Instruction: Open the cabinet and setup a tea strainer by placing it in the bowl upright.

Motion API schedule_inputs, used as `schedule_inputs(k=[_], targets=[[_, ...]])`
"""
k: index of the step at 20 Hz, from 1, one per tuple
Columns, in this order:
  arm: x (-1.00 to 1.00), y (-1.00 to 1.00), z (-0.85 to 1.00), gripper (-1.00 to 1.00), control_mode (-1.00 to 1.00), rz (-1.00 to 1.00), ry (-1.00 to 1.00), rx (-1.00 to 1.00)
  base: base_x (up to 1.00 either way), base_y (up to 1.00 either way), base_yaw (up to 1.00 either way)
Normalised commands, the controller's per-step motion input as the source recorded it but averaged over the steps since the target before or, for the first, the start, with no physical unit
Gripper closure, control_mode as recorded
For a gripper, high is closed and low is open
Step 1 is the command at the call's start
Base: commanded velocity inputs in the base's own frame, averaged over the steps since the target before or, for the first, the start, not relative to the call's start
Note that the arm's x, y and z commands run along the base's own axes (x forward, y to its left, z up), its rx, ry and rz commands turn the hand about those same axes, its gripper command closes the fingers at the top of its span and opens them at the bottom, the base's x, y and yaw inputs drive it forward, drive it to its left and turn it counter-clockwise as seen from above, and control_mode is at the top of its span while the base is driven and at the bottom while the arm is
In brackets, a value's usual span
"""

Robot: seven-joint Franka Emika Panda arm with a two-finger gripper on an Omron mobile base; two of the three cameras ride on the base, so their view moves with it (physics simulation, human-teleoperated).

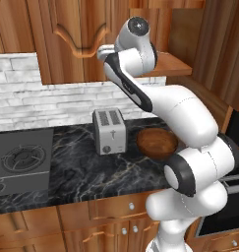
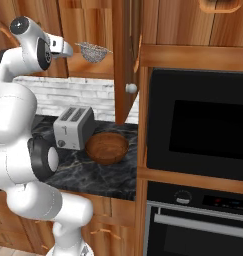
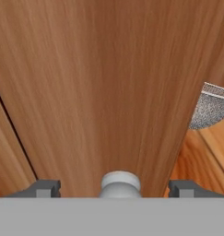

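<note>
Cabinet door part-open, strainer not yet fetched

In the hand view the gripper (image 3: 114, 188) has its jaws spread wide either side of the round silver knob (image 3: 120, 182), gripping nothing. The cabinet (image 2: 124, 55) door stands swung out edge-on in the right base view. The tea strainer (image 2: 94, 51) rests on the shelf, at twelve o'clock from the wooden bowl (image 2: 107, 147) on the counter beside the toaster (image 2: 72, 128). Lifting it out and standing it upright in the bowl remain.
</note>
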Motion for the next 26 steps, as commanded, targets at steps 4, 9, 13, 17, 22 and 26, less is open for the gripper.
schedule_inputs(k=[4, 9, 13, 17, 22, 26], targets=[[0.00, 0.00, 0.00, 1.00, -1.00, 0.00, 0.00, -0.02, 0.00, 0.00, 0.00], [-0.10, 0.09, 0.10, 1.00, -1.00, -0.04, 0.00, -0.07, 0.00, 0.00, 0.00], [-0.20, 0.11, 0.14, 1.00, -1.00, -0.08, 0.00, -0.07, 0.00, 0.00, 0.00], [-0.25, 0.12, 0.17, 1.00, -1.00, -0.11, 0.00, -0.04, 0.00, 0.00, 0.00], [-0.38, 0.15, 0.17, 1.00, -1.00, -0.13, 0.00, -0.01, 0.00, 0.00, 0.00], [-0.53, 0.18, 0.14, 1.00, -1.00, -0.16, 0.00, 0.00, 0.00, 0.00, 0.00]])
